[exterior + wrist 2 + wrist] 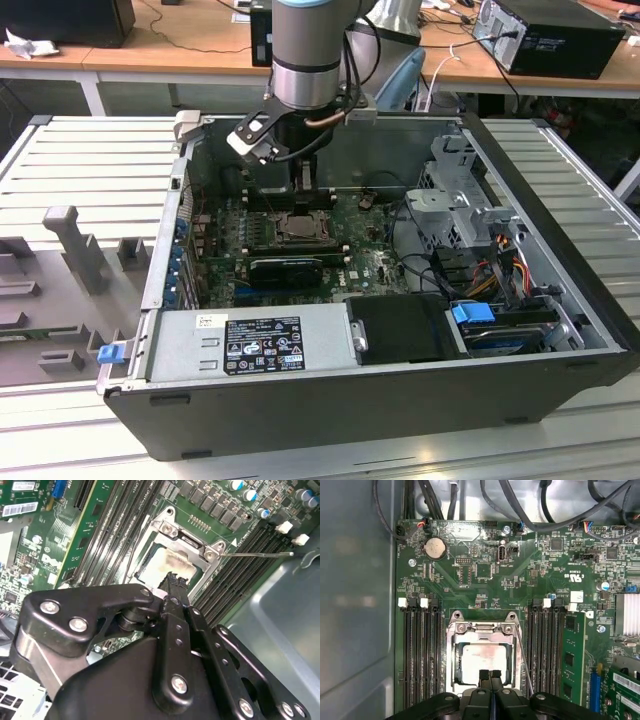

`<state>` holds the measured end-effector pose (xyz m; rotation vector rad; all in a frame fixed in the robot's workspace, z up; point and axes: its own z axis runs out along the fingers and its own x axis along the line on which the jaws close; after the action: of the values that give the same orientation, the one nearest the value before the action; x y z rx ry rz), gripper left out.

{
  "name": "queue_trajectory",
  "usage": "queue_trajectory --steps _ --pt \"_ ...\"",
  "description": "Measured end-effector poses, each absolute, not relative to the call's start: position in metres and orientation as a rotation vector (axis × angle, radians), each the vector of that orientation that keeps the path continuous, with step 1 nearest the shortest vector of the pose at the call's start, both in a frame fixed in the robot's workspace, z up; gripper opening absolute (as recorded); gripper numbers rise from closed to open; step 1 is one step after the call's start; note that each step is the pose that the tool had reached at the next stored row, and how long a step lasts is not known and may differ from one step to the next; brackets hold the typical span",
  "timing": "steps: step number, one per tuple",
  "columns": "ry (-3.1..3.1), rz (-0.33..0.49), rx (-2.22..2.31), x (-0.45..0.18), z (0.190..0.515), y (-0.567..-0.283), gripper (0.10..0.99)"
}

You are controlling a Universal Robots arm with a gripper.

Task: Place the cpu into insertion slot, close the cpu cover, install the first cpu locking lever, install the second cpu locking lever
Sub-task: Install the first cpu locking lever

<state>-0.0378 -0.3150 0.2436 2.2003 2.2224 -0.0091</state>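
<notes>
The cpu, pale with a smeared metal top, lies in the insertion slot on the green board. The silver cpu cover lies flat around it, and the chip shows through the cover's window. A thin wire locking lever runs slanted along one side of the socket. In the second wrist view this lever sticks out free over the memory slots. My gripper is shut with nothing between its fingers, and its tips hover just over the cpu's near edge. In the exterior view the gripper hangs right above the socket.
Black memory slots flank the socket on both sides, and a green card stands beside them. Cables cross the case wall beyond the board. A power supply and a drive cage fill the case around the board.
</notes>
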Motion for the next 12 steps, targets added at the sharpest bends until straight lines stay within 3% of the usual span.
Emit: queue_trajectory --steps 12 --pt "2.222 -0.009 2.2 -0.038 0.287 -0.315 0.106"
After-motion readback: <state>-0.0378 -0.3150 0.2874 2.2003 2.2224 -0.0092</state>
